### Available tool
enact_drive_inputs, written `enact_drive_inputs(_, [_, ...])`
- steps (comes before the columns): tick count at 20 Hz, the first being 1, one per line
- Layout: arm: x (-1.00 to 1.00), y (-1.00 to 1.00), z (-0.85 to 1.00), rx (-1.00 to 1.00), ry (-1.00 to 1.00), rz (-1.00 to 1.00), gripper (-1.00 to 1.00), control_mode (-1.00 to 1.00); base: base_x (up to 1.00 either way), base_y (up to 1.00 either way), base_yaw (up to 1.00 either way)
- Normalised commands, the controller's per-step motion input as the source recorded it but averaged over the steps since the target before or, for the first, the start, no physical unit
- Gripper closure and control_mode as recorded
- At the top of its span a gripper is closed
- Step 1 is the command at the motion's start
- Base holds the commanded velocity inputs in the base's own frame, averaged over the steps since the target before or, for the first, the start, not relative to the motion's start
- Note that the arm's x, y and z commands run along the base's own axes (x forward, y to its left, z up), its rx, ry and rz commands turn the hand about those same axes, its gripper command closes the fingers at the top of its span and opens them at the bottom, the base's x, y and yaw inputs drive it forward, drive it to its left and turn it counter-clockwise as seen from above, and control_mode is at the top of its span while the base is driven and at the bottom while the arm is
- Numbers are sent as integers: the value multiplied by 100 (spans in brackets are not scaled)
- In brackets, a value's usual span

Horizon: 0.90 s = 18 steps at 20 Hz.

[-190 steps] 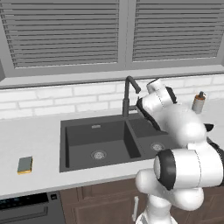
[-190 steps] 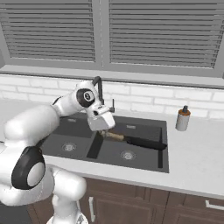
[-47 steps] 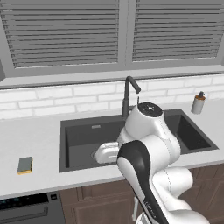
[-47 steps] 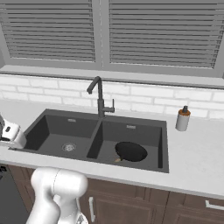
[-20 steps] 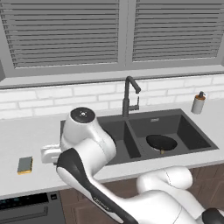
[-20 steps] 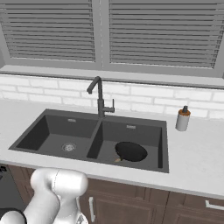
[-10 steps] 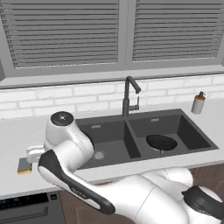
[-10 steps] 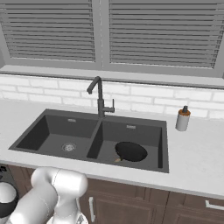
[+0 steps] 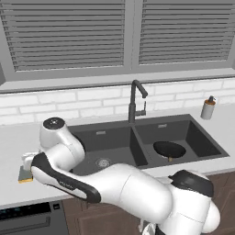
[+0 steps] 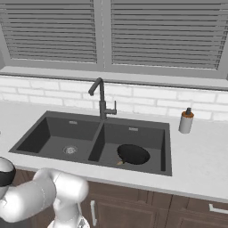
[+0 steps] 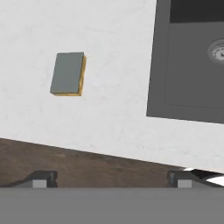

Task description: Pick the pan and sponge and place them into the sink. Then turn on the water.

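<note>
On the pale stone surface (image 9: 13, 137) to the left of the sink (image 9: 114, 137), we see the sponge (image 11: 68, 74) lying flat, grey-green top up with a yellow layer showing along its edge. From the hand view it sits at about ten o'clock, well apart from the sink's near corner, which fills the two o'clock area with a round metal drain (image 11: 217, 50) at the far right edge. Our gripper (image 11: 109, 179) is released, its two dark fingertips (image 11: 41, 179) standing wide apart at six o'clock, hanging over the front edge of the surface and the brown cabinet face, touching nothing. From the left base view, the white arm (image 9: 114, 188) sweeps across to nine o'clock, and the sponge peeks out just beside it at the far left. The pan (image 10: 133, 154), round and black, rests in the right basin of the sink, with its short handle pointing toward the front wall. Behind the divider stands the tall dark faucet (image 10: 101, 100). A small beige soap dispenser (image 10: 186, 121) stands on the surface at three o'clock of the sink.
</note>
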Motion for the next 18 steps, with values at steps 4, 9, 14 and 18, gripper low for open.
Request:
enact_drive_inputs(4, [35, 43, -22, -10, 11, 0, -100, -100, 0, 0, 0])
enact_drive_inputs(9, [31, 48, -19, -9, 2, 0, -100, -100, 0, 0, 0])
enact_drive_inputs(14, [27, 38, -26, -7, 0, 0, -100, -100, 0, 0, 0])
enact_drive_inputs(18, [28, 21, -35, -1, 0, 0, -100, -100, 0, 0, 0])
